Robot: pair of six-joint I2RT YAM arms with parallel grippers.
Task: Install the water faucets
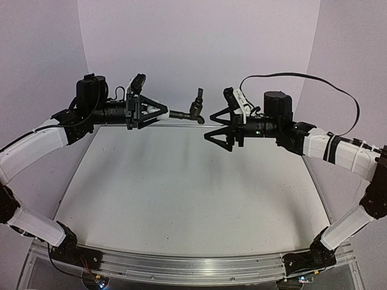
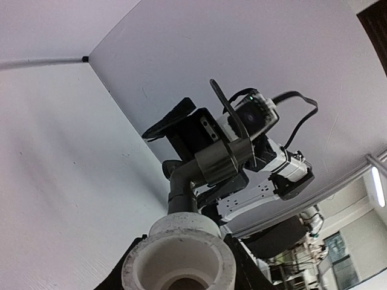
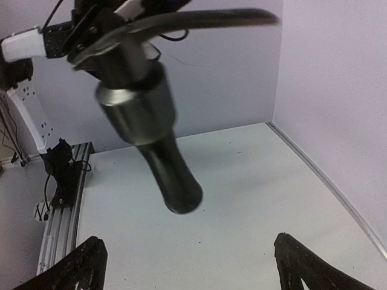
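The dark grey metal tap [image 1: 193,110] hangs in the air above the table's far edge, its lever handle [image 3: 199,18] pointing up. It is joined to a white cylindrical fitting [image 2: 178,257], and my left gripper [image 1: 158,112] is shut on that fitting. In the left wrist view the tap [image 2: 205,162] stands out beyond the fitting. My right gripper [image 1: 210,127] is open just right of the tap and does not touch it. In the right wrist view the tap's spout [image 3: 175,181] hangs ahead of the spread fingers [image 3: 84,266], with nothing between them.
The white table [image 1: 181,193] lies below both arms, with white walls behind and at the sides. A metal rail [image 1: 193,266] runs along the near edge between the arm bases. A black cable [image 1: 314,81] loops over the right arm.
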